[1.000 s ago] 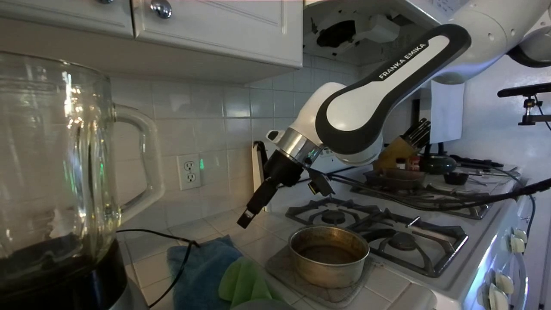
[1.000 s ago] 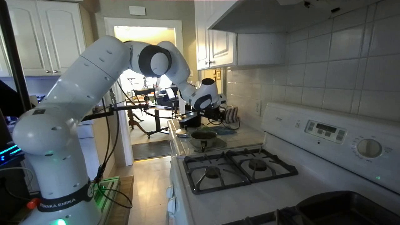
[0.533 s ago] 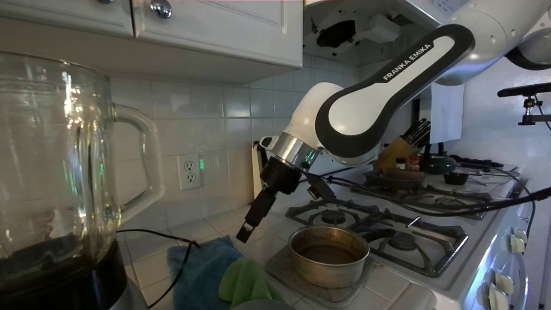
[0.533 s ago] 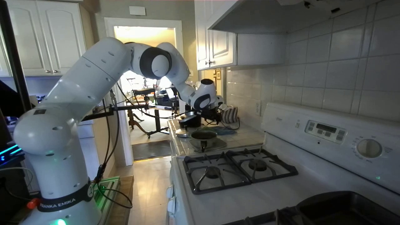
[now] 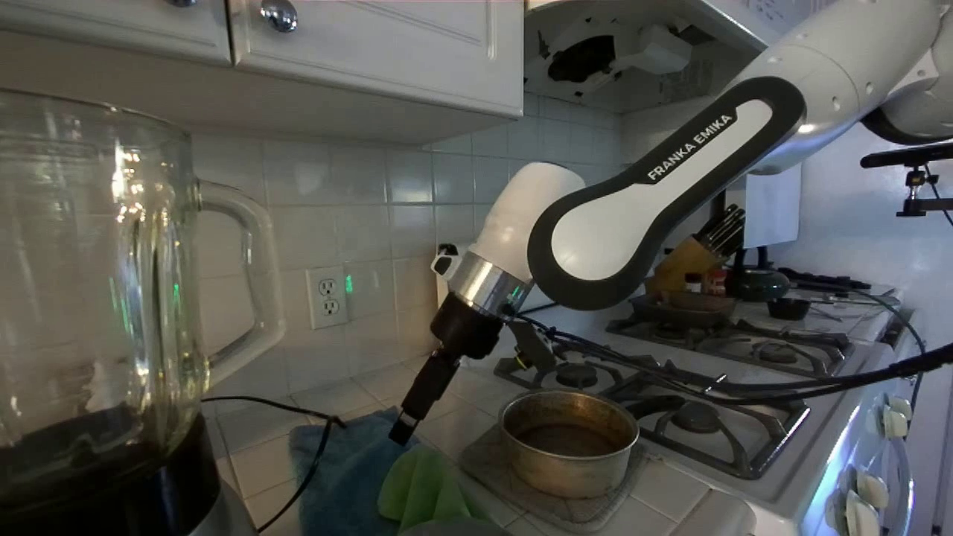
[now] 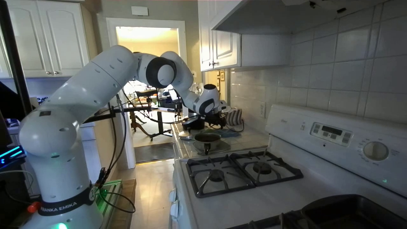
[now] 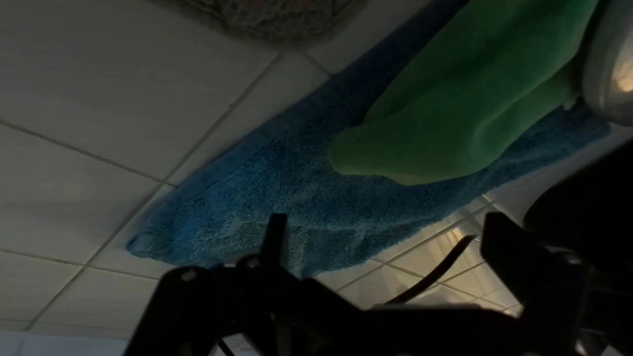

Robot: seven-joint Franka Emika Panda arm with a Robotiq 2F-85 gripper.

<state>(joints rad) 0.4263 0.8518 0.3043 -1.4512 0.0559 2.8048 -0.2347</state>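
My gripper (image 5: 403,429) points down at a slant over the tiled counter, its tip just above the blue towel (image 5: 335,461) as seen in an exterior view. In the wrist view the dark gripper (image 7: 385,222) stands wide open, with nothing between its fingers. Beyond them the blue towel (image 7: 237,212) lies spread out. A crumpled green cloth (image 7: 455,113) rests on top of it, close to the fingertips but apart from them. That green cloth (image 5: 424,484) appears at the lower edge of an exterior view. Whether the gripper touches the towel I cannot tell.
A metal pot (image 5: 569,473) with a dark handle stands on a mat beside the stove (image 6: 219,206). A glass blender (image 5: 97,260) rises close to the camera. A black cord (image 5: 319,461) crosses the towel. A wall cabinet (image 5: 372,59) hangs overhead.
The arm has come down, and the gripper has dropped and shifted slightly left in an exterior view, nearer the towel and green cloth. Towel, cloth and pot have not moved.
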